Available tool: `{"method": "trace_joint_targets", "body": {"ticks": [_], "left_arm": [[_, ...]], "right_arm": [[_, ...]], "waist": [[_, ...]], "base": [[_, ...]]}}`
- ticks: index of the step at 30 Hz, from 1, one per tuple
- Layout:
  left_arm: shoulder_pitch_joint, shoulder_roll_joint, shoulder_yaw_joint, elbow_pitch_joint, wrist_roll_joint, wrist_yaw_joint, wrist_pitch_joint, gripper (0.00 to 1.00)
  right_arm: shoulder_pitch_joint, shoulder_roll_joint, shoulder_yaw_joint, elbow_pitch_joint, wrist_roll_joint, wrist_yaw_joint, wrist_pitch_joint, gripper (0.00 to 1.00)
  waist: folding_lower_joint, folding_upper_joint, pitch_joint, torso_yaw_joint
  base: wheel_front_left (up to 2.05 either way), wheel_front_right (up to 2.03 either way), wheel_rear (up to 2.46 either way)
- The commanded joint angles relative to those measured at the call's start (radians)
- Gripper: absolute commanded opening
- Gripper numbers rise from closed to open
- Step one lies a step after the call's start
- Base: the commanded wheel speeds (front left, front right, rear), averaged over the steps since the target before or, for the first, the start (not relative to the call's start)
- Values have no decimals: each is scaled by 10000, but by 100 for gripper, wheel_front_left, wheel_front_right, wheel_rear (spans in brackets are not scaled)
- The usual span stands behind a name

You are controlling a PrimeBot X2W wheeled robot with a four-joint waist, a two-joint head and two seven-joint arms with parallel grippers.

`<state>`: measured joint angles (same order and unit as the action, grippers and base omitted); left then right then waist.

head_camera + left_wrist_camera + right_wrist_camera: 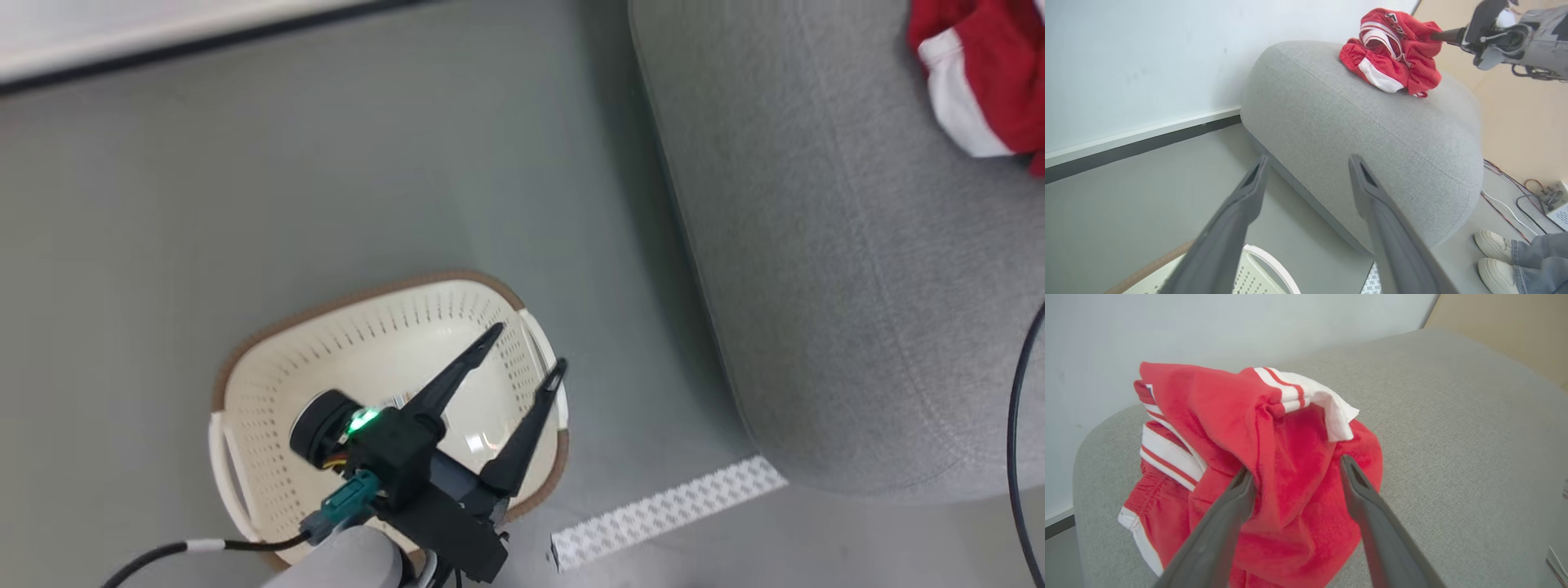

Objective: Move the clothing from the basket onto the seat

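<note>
Straddling the clothing on the seat, right claw stands open, left claw open above the basket.

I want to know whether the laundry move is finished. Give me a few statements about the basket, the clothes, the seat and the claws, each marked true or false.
1. The basket looks empty. True.
2. The red clothes hang over the basket's rim. False: they lie bunched on top of the seat.
3. The left claw is shut. False: it is open, above the basket.
4. The right claw has its fingers spread, with red fabric between them. True.
5. A person's white shoes show beside the seat. True.
</note>
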<state>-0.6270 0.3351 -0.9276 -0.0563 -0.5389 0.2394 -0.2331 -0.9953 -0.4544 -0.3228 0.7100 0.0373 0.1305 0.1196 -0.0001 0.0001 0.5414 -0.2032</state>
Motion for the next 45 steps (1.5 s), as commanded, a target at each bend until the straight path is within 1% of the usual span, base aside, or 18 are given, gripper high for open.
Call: {"method": "trace_joint_targets", "body": {"ticks": [1,4,7,9,12,15,19,22,23,25,30,32,35,38,39,40,44,45], "left_arm": [[307,-67,126,124,-193,68,-126,100],[800,-138,518,405,-325,205,-267,100],[1384,-135,1049,614,-468,344,-338,100],[1772,-162,1453,636,-459,363,-332,100],[2515,-207,2175,629,-383,367,-328,100],[3431,-396,3185,532,-374,249,-329,100],[4574,-674,4409,458,-183,18,-321,100],[5188,-865,5130,442,157,-156,-321,100],[5343,-941,5357,441,217,-174,-321,100],[5616,-1117,5728,508,351,-350,-320,100],[6022,-1692,6915,638,538,-719,-320,100],[6135,-1888,7328,703,705,-873,-322,100],[6287,-2089,7793,816,1102,-1063,-322,100],[6507,-2151,8058,1035,1565,-1287,-321,100],[6558,-2164,8117,1104,1725,-1377,-322,100],[6558,-2164,8117,1104,1725,-1377,-322,100],[6756,-2251,8381,1288,2035,-1866,-322,100],[6848,-2278,8469,1306,2148,-2132,-322,100]], "right_arm": [[310,-119,120,53,143,4,-104,100],[886,-335,426,-9,252,4,-354,100],[1517,-348,720,-129,531,4,-549,100],[2067,-349,937,-267,764,4,-755,100],[2878,-117,1474,-647,1339,4,-938,100],[3814,9,2199,-1267,1799,4,-1104,100],[5117,350,2671,-2425,2204,4,-1270,100],[6057,731,2488,-3534,2354,4,-1378,100],[6345,853,2416,-3898,2304,4,-1395,100],[6951,1211,2406,-4543,2134,4,-1303,100],[8021,1890,2786,-5791,1684,4,-1163,100],[8354,2117,2935,-6112,1520,4,-1233,100],[8831,2644,2884,-6501,1279,4,-1448,100],[9367,3189,2999,-6766,868,4,-1690,100],[9546,3323,3100,-6812,761,4,-1751,100],[9546,3323,3100,-6812,761,4,-1751,100],[10277,3828,3167,-6821,669,4,-1956,100],[10576,3961,3284,-6804,596,4,-2039,100]], "waist": [[1,-1,-1121,338],[1,-1,-1825,521],[1,-1,-2483,659],[1,-1,-2915,752],[1,-1,-3555,861],[1,-1,-4287,951],[1,-1,-5204,1145],[1,-1,-5575,1367],[1,-1,-5641,1432],[1,-1,-5769,1551],[1,-1,-5984,1864],[1,-1,-6054,1990],[1,-1,-6126,2261],[1,-1,-6176,2505],[1,-1,-6192,2575],[1,-1,-6192,2575],[1,-1,-6285,2908],[1,-1,-6332,3025]], "base": [[0,0,0],[0,0,0],[0,0,0],[0,0,0],[0,0,0],[0,0,0],[0,0,0],[0,0,0],[0,0,0],[0,0,0],[0,0,0],[0,0,0],[0,0,0],[0,0,0],[0,0,0],[0,0,0],[0,0,0],[0,0,0]]}}
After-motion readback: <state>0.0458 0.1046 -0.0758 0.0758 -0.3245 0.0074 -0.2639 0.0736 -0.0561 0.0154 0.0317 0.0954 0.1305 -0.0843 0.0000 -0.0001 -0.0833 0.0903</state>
